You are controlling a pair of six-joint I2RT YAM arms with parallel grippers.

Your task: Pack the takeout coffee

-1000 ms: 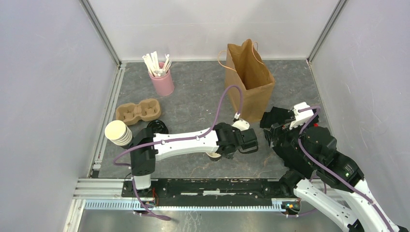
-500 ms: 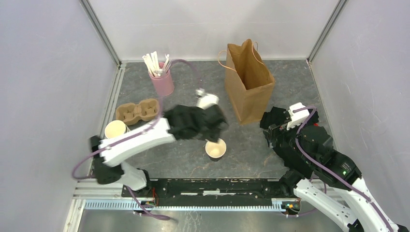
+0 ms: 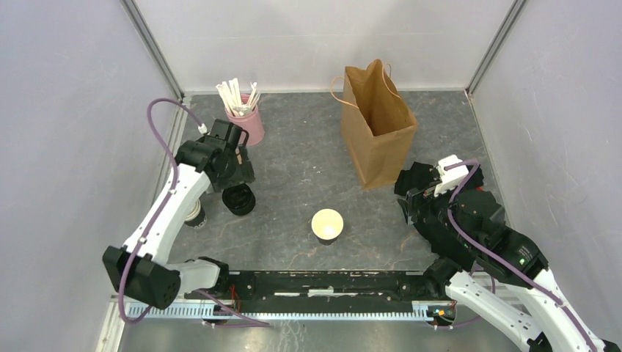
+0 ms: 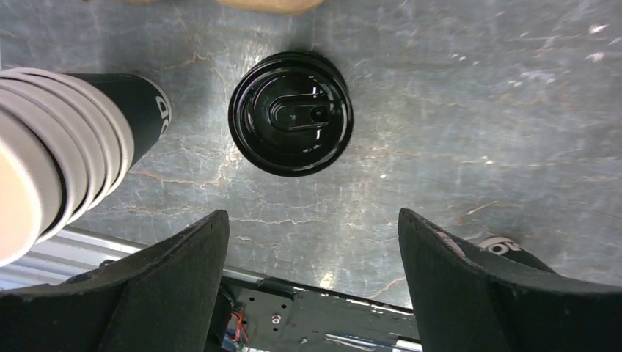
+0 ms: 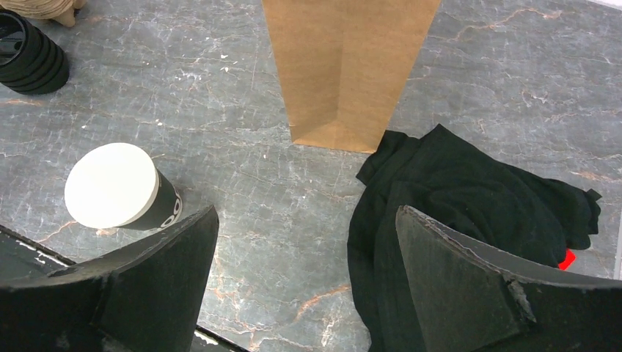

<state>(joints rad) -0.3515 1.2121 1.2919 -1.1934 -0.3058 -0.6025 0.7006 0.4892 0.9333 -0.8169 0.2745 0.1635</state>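
Takeout coffee [image 3: 327,224] belongs in the paper bag [image 3: 378,125]; that cup stands lidless mid-table, well apart from the black lid stack [image 4: 290,112]. Our left gripper [image 4: 314,220], fingers spread, hangs over the lids: we should centre on the top one, then descend squarely. Right gripper [image 5: 304,216] gapes too, empty.

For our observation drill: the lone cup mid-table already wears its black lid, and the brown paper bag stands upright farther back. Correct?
No. The lone cup has no lid: the top external view shows its pale open top, with the black lids stacked to its left. The brown paper bag does stand upright farther back.
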